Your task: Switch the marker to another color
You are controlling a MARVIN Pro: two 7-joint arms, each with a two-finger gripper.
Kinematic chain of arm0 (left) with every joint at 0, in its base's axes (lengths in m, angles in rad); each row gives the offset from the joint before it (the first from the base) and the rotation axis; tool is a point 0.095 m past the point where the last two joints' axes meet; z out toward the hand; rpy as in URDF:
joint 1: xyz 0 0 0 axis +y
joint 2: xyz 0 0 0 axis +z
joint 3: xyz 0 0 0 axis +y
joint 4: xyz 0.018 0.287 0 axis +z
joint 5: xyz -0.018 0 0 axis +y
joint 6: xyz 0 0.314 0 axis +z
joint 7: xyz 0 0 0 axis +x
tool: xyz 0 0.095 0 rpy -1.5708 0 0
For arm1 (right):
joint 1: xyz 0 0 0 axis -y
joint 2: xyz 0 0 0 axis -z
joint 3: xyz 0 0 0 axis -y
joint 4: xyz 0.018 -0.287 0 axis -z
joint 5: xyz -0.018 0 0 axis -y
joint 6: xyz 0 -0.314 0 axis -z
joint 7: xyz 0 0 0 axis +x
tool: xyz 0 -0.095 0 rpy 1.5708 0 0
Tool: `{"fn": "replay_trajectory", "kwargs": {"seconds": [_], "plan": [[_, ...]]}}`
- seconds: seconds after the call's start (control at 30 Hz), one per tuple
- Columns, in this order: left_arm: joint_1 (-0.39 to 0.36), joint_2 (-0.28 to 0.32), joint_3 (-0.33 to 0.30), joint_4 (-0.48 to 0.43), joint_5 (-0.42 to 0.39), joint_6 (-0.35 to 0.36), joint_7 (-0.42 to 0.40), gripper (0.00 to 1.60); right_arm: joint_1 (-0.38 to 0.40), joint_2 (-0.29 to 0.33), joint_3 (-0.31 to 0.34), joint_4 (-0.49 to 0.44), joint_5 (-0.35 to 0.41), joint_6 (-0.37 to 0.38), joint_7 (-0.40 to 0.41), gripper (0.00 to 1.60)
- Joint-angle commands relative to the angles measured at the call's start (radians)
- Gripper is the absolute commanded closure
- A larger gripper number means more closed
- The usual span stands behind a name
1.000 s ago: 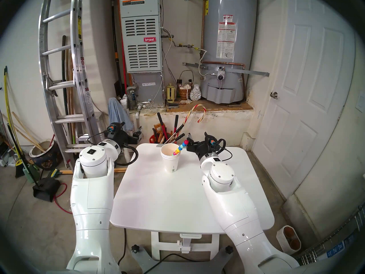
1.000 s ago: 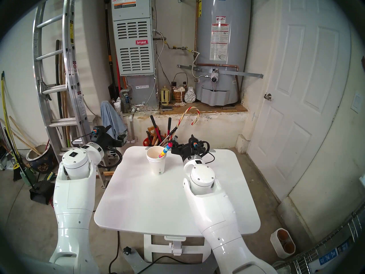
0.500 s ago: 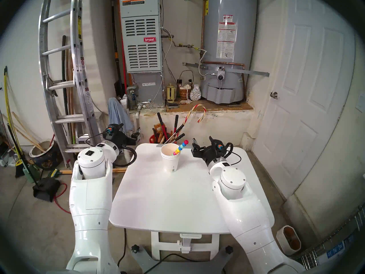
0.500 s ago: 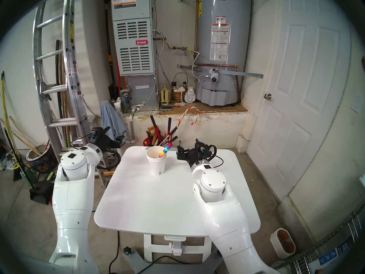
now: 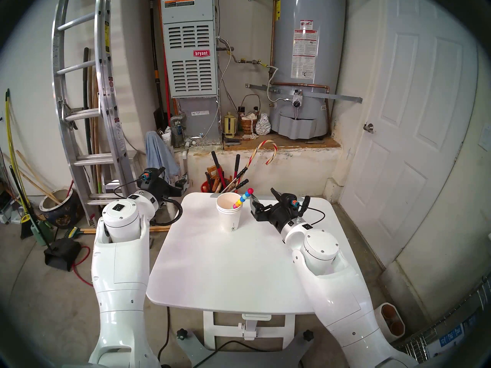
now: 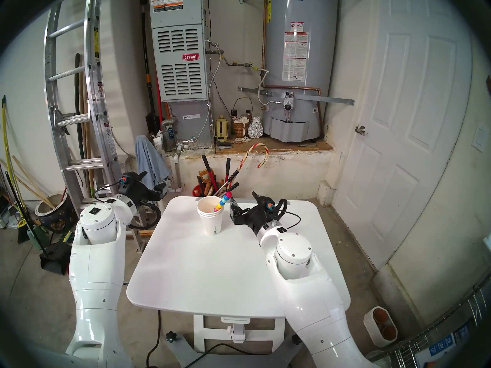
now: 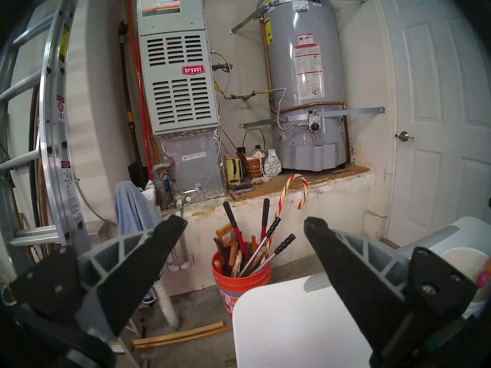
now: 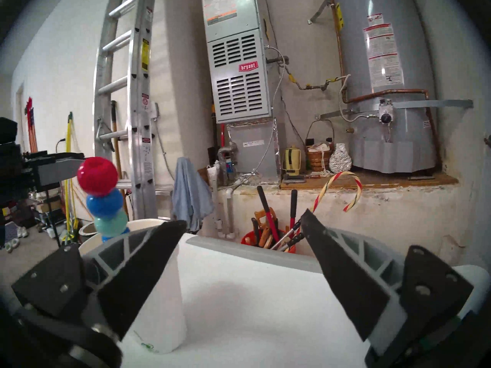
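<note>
1. Our marker (image 5: 243, 199) stands tilted in the stacked paper cups (image 5: 229, 213), red ball toward one o'clock.
2. Our right gripper (image 5: 254, 203), at the cups' three o'clock, is spread, empty.
3. Our left gripper (image 5: 183, 184), at their ten o'clock, gapes, holding nothing.

Garage: concrete floor (image 5: 53, 293), white door (image 5: 414, 120), ladder (image 5: 87, 94), furnace (image 5: 190, 56).

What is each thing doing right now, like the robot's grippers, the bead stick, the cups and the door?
Left gripper: open, empty.
Right gripper: open, empty.
Colourful stacked-ball marker: leaning in the cup, held by nothing.
Stacked white paper cups: upright on the table.
White panelled door: closed.
</note>
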Motion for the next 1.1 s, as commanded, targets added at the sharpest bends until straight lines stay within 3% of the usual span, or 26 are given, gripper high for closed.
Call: {"fn": "replay_trajectory", "kwargs": {"seconds": [0.0,0.43,1.07], "plan": [[-0.003,-0.004,0.01,-0.036,0.004,-0.003,0.003,0.0,-0.001,0.008,0.002,-0.058,0.016,-0.007,0.028,0.0],[0.01,-0.006,0.024,-0.062,0.003,0.004,0.007,0.0,-0.046,0.04,-0.013,-0.102,0.01,0.035,0.044,0.0],[0.021,-0.003,0.028,-0.074,-0.002,0.007,0.012,0.0,-0.065,0.039,-0.031,-0.136,0.014,0.038,0.053,0.0]]}}
